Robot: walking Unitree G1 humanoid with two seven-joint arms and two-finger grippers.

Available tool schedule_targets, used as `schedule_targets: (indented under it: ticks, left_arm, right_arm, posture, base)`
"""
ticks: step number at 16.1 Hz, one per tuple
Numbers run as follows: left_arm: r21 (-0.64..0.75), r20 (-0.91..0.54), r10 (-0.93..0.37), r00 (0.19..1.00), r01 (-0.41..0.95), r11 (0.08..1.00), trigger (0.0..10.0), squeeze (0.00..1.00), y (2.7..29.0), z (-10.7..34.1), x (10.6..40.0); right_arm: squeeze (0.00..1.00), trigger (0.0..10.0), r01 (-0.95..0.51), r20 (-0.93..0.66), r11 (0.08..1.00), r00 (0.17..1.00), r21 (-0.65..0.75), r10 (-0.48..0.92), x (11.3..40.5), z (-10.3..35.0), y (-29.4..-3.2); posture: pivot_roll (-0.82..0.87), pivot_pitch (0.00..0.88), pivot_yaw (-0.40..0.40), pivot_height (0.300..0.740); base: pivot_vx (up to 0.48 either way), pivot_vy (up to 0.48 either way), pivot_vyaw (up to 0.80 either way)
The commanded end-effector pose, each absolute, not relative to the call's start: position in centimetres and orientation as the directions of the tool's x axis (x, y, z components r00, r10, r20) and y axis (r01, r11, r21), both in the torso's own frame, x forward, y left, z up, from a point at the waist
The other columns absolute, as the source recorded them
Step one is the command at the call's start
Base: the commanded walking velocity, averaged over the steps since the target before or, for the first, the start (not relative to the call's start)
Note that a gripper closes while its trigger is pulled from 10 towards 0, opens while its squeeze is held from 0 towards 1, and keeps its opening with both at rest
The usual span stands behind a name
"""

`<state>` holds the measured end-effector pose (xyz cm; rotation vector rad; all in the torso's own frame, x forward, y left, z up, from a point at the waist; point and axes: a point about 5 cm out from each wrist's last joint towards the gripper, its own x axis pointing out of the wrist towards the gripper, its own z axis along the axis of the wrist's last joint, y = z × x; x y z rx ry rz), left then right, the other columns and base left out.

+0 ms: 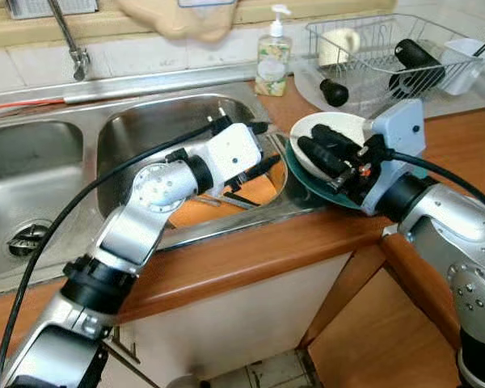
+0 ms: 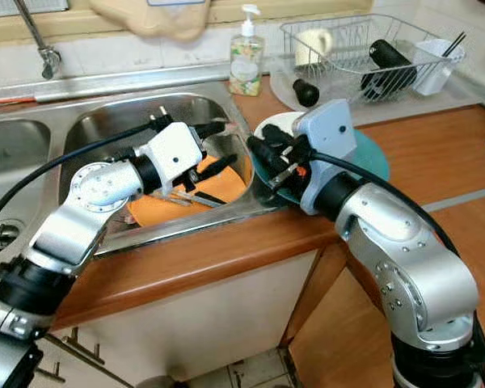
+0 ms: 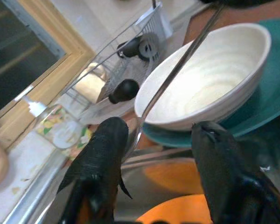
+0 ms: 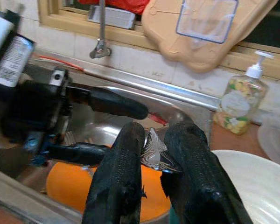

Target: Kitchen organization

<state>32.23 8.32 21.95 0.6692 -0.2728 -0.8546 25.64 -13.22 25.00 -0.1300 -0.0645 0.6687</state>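
A white bowl sits on a teal plate on the counter just right of the sink. My right gripper hovers over the bowl's near rim, shut on the patterned handle of a silver spoon. The spoon reaches out over the sink basin. My left gripper is open above the basin's right side, and the spoon's bowl end lies close to one of its fingers. Below it, an orange plate lies in the basin with some cutlery on it.
A wire dish rack with a cup and black items stands at the back right. A soap bottle and a black knob-like object sit behind the bowl. A faucet and a second basin are to the left.
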Motion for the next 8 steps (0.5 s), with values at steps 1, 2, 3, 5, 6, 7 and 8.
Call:
schedule_targets:
  ticks: [1,2,3,5,6,7,8]
  left_arm:
    - [0.697,-0.036,-0.761,0.648,0.562,0.446,0.0,0.00,8.24,22.42,32.90]
    - [0.710,-0.031,-0.756,0.654,0.547,0.444,0.0,0.00,8.30,22.43,33.10]
    - [0.713,-0.027,-0.753,0.658,0.540,0.447,0.0,0.00,8.33,22.47,33.18]
    - [0.723,-0.021,-0.747,0.664,0.526,0.448,0.0,0.00,8.46,22.57,33.36]
    - [0.727,-0.021,-0.746,0.666,0.522,0.446,0.0,0.00,8.51,22.53,33.41]
    - [0.729,-0.020,-0.746,0.666,0.520,0.445,0.0,0.00,8.52,22.51,33.45]
    - [0.735,-0.019,-0.744,0.667,0.514,0.442,0.0,0.00,8.55,22.43,33.55]
  right_arm:
    - [0.00,0.0,-0.643,0.027,0.749,0.756,-0.160,0.654,25.39,25.68,-12.58]
    - [0.00,0.0,-0.648,0.025,0.745,0.752,-0.158,0.659,25.35,25.69,-12.45]
    - [0.00,0.0,-0.650,0.025,0.744,0.750,-0.156,0.661,25.34,25.69,-12.40]
    - [0.00,0.0,-0.662,0.026,0.736,0.741,-0.145,0.671,25.26,25.70,-12.16]
    - [0.00,0.0,-0.665,0.024,0.733,0.738,-0.142,0.675,25.23,25.68,-12.07]
    - [0.00,0.0,-0.667,0.024,0.732,0.737,-0.141,0.676,25.23,25.67,-12.05]
    - [0.00,0.0,-0.672,0.021,0.727,0.732,-0.139,0.681,25.21,25.66,-11.94]
  posture:
    - [-0.08,0.000,0.027,0.740]
    - [-0.08,0.000,0.027,0.740]
    - [-0.08,0.000,0.027,0.740]
    - [-0.08,0.000,0.027,0.740]
    - [-0.08,0.000,0.027,0.740]
    - [-0.08,0.000,0.027,0.740]
    - [-0.07,0.000,0.027,0.740]
  base:
    - [0.000,0.000,0.00]
    - [0.000,0.000,0.00]
    - [0.000,0.000,0.00]
    - [0.000,0.000,0.00]
    - [0.000,0.000,0.00]
    - [0.000,0.000,0.00]
    - [0.000,0.000,0.00]
